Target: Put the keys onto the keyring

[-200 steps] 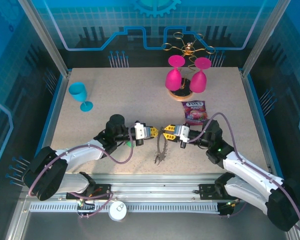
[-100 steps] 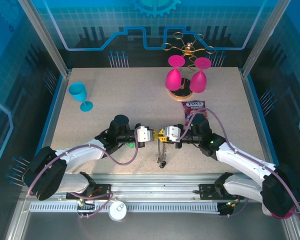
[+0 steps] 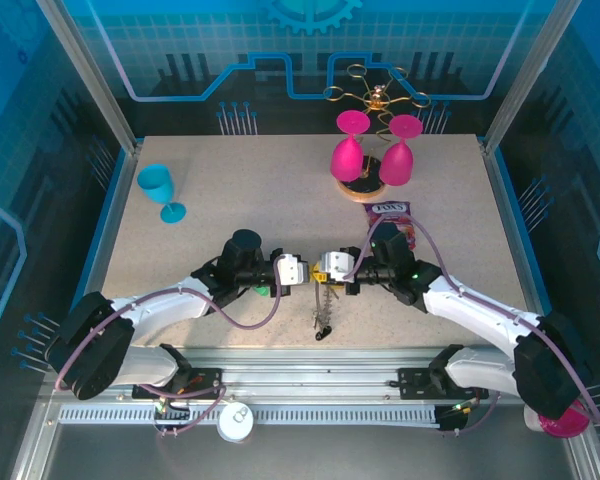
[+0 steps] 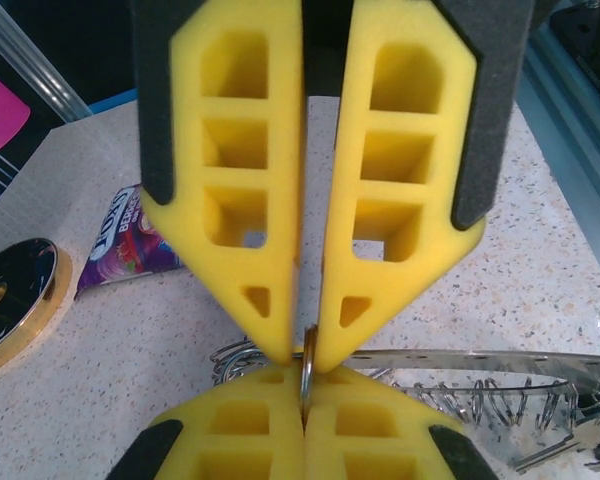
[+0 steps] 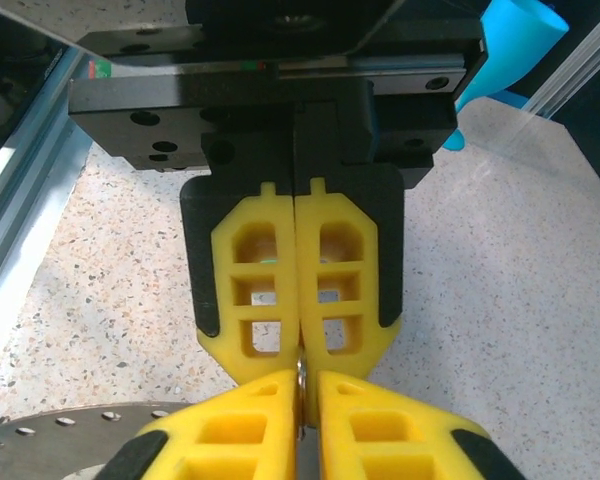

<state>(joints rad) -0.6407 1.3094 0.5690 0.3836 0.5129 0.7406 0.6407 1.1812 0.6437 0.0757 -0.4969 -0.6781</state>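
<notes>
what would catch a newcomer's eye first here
The yellow-fingered left gripper and right gripper meet tip to tip front and centre, jaws shut on the dark flat keyring fringed with silvery links. Two upturned pink wine glasses stand back right, a turquoise goblet back left.

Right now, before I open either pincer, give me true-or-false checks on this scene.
The left pincer and right pincer meet tip to tip. True.
The keyring lies flat, away from both arms. False: it dangles edge-on below the meeting pincers.
The blue glass stands upright. True.
The left pincer is wide open. False: it is shut on a link at the keyring's rim.
The snack pouch lies beside the blue glass. False: it lies near the pink glasses.
</notes>
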